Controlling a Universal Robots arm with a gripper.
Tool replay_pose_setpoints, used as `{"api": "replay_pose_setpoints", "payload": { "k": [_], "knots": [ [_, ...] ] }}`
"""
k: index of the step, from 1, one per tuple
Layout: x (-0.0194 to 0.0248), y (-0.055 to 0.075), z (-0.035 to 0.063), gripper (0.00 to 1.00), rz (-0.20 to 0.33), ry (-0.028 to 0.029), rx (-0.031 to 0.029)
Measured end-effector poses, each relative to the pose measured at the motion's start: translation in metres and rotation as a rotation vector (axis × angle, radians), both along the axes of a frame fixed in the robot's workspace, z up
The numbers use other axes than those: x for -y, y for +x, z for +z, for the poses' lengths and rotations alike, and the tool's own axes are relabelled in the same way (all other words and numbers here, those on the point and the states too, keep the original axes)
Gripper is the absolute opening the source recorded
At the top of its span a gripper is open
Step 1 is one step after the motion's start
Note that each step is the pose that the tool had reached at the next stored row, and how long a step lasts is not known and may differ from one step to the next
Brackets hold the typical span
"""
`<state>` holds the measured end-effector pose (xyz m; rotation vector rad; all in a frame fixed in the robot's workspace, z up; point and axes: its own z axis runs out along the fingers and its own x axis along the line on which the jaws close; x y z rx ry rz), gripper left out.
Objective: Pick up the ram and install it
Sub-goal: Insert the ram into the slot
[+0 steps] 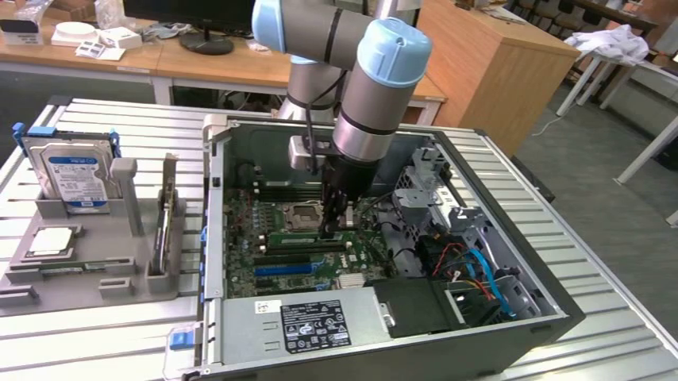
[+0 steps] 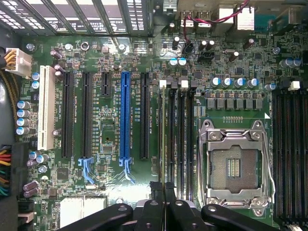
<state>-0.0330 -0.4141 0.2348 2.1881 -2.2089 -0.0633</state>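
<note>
Room lies open above the motherboard (image 1: pixel 254 230); case walls (image 1: pixel 445 353), drive cage (image 1: pixel 429 186), cables (image 1: pixel 482 274) hem the tool (image 1: pixel 341 228).

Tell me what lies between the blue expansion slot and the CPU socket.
The wrist view shows a black expansion slot, then a bank of memory slots, before the CPU socket.

I work in a tech lab: wooden desks (image 1: pixel 222 70), a monitor (image 1: pixel 196 11), an opened computer (image 1: pixel 529 313) on a slatted bench (image 1: pixel 90 337).

The ram (image 2: pixel 165 139) shows edge-on as a thin strip, standing on its long edge in line with a black memory slot beside the processor socket. The fingers (image 2: pixel 155 192) are pinched on it.
</note>
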Motion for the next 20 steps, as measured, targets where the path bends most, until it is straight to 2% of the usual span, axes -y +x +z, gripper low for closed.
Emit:
{"api": "replay_pose_setpoints", "payload": {
  "k": [20],
  "knots": [
    [0.0,-0.0004,-0.0013,0.12,0.0,0.0,0.001]
  ]
}}
